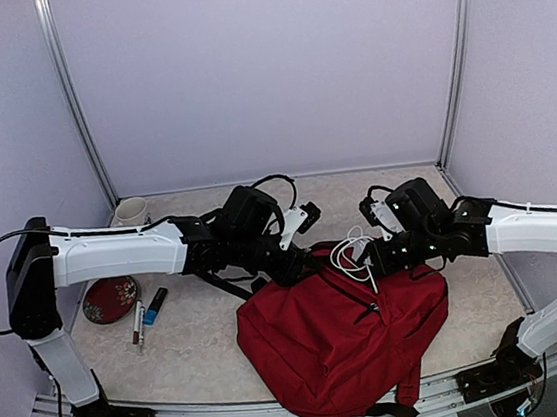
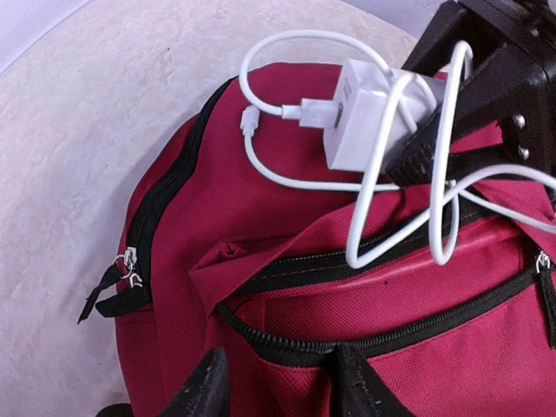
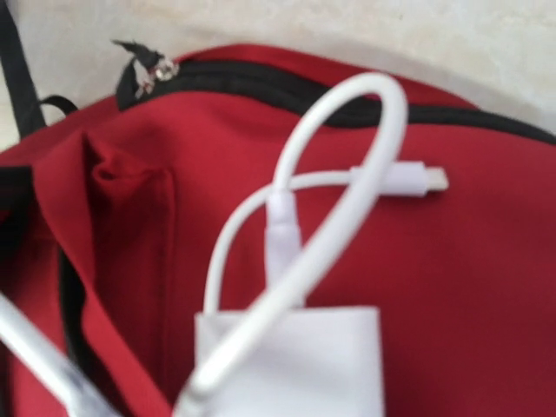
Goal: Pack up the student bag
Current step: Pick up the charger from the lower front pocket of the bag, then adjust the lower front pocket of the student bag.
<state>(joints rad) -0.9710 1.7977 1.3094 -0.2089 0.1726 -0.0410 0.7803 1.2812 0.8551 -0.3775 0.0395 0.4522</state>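
The student bag (image 1: 344, 342) lies flat on the worktop (image 1: 194, 349), right of its middle and reaching toward the near edge, with its top end pointing to the far edge between the two arms. The right fingers (image 2: 478, 95) are closed on a white charger (image 2: 365, 113), held just above the bag's top with its cable (image 2: 287, 39) hanging in loose loops. The left fingers (image 2: 204, 387) stand partly apart astride the front pocket's zipper; I cannot tell whether they have the fabric pinched. The bag looks soft and limp, so it will likely sag and fold instead of keeping an opening. The firmer zipper seams or pocket lip seem the best places to take hold, lifting one edge so the mouth gapes. The charger is light and rigid, but its trailing cable could snag. A mug (image 1: 130, 212), a red disc (image 1: 111, 298) and two markers (image 1: 138, 322) sit near the left edge.
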